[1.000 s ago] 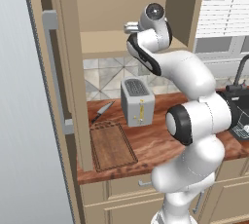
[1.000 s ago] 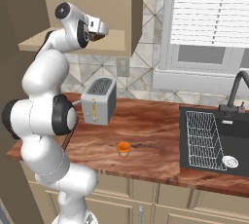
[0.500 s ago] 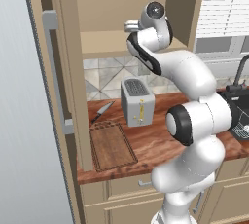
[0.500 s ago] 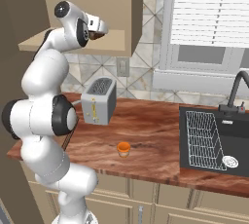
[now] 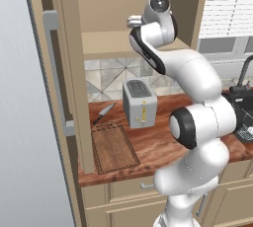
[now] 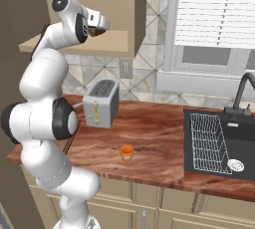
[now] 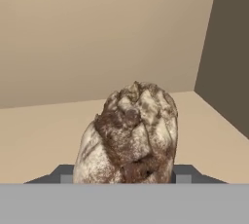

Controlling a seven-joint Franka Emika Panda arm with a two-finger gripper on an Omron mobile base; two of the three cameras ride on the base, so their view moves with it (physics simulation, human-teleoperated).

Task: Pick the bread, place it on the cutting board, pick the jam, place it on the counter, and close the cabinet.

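The hand has slowly closed on the bread between its fingers; lifting has begun.

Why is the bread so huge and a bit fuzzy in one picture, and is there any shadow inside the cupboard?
Hand view: the bread sits right at the camera, so it looks huge and its crust soft; the cabinet wall behind is evenly lit, the right wall darker. Right base view: the gripper at the shelf is small and sharp, with shade beneath the cabinet.

Even, bright rendered light, soft faint shadows, slightly blurry, no glare.
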